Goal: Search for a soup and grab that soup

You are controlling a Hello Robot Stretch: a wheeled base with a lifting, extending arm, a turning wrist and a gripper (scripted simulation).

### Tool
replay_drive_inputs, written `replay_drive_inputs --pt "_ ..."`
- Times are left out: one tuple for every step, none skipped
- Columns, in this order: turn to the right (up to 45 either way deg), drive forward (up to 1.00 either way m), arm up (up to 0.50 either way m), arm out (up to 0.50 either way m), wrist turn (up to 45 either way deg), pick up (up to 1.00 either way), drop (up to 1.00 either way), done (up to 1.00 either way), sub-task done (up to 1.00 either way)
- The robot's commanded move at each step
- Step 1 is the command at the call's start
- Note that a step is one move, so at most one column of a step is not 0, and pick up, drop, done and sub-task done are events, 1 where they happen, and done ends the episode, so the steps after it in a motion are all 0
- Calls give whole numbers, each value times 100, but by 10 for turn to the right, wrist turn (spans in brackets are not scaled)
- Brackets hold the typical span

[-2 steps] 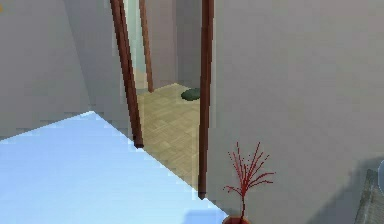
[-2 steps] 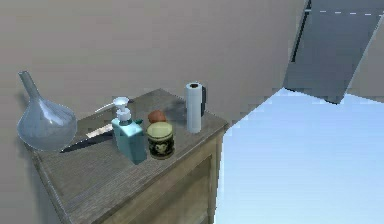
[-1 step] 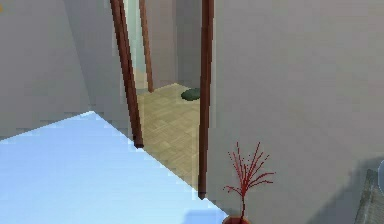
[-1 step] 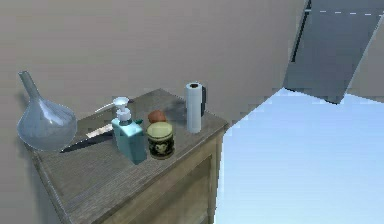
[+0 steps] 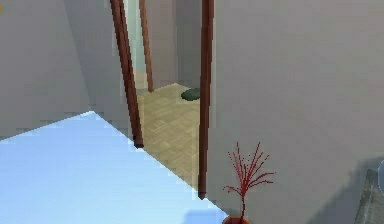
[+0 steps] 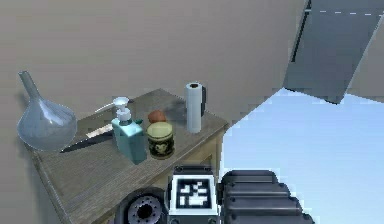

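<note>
1. Soup can [image 6: 160,141] stands on the wooden surface [image 6: 90,175], just right of the blue bottle [image 6: 127,135], with the paper roll [image 6: 194,107] beyond.
2. End effector [image 6: 142,209] is down at the arm side view's bottom edge; I can't tell its grip or whether it holds anything.
3. Ahead there's a doorway [image 5: 170,110] and a red plant [image 5: 246,178].

I get even, fairly bright light in both views. The pale blue floor [image 5: 80,170] shines brightest; soft shadow dims the grey wall [image 5: 90,70] right of the reddish-brown door frame [image 5: 127,80].
</note>
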Motion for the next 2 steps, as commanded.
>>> replay_drive_inputs --pt "0 0 0 24 0 0 0 0 0" --pt "0 0 0 0 450 0 0 0 0"
